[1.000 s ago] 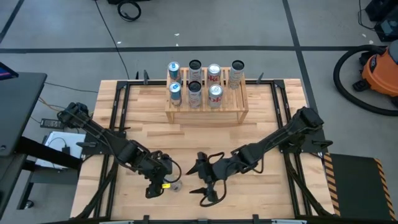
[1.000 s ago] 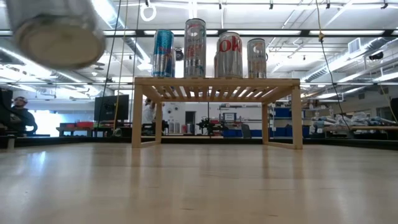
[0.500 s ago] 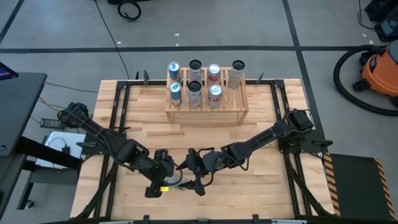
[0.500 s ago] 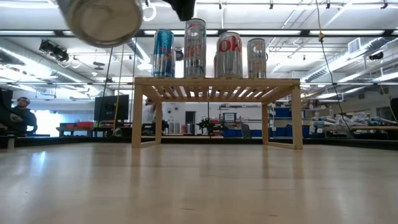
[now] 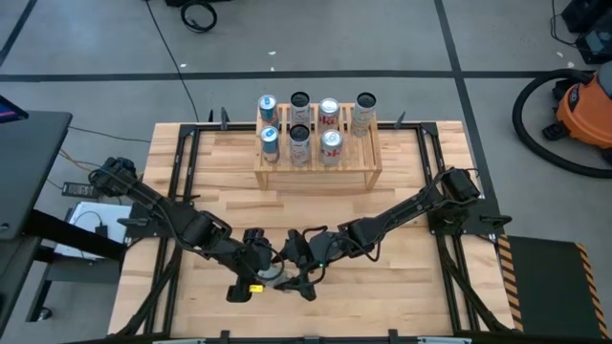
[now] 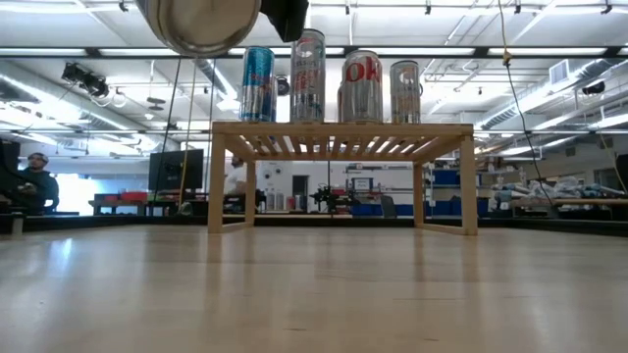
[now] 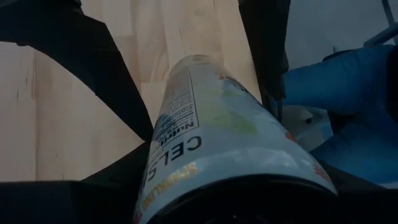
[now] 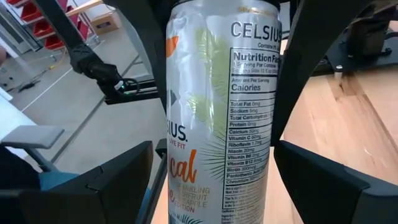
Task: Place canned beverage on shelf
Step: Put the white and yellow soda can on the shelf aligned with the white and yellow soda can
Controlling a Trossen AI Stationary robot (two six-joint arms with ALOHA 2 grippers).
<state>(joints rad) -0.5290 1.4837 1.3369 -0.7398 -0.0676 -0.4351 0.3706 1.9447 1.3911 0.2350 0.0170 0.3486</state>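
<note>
A silver Celsius can [image 8: 221,112] hangs in the air above the table's near middle [image 5: 274,271], between my two grippers. In the low view its round end [image 6: 201,22] faces the near edge, high above the tabletop. My left gripper [image 5: 260,268] is shut on the can. My right gripper [image 5: 295,269] is open, with one finger [image 8: 115,180] on each side of the can; I cannot tell whether they touch it. The shelf [image 5: 317,164], a light-wood slatted rack, stands at the far middle on its open-framed legs and carries several upright cans [image 6: 334,76]. My left gripper pinches the can's curved side wall [image 7: 163,127] between its two fingers [image 7: 106,68]. The fingers slant downward and lie along the can, not across it. The can is lifted clear of the table and tilted, its bottom end toward the near edge.
Black frame rails [image 5: 182,162] run along the tabletop's left and right sides. Bare planks [image 5: 316,215] lie between the grippers and the shelf. An orange vacuum [image 5: 583,105] stands on the floor at the right. A person [image 6: 34,181] sits far behind the table.
My right gripper has gone toward the table's left and a little down, bringing its open fingers around the can. My left gripper has risen slightly and rolled, which turned the can; in the low view the can's end has shifted right and up.
</note>
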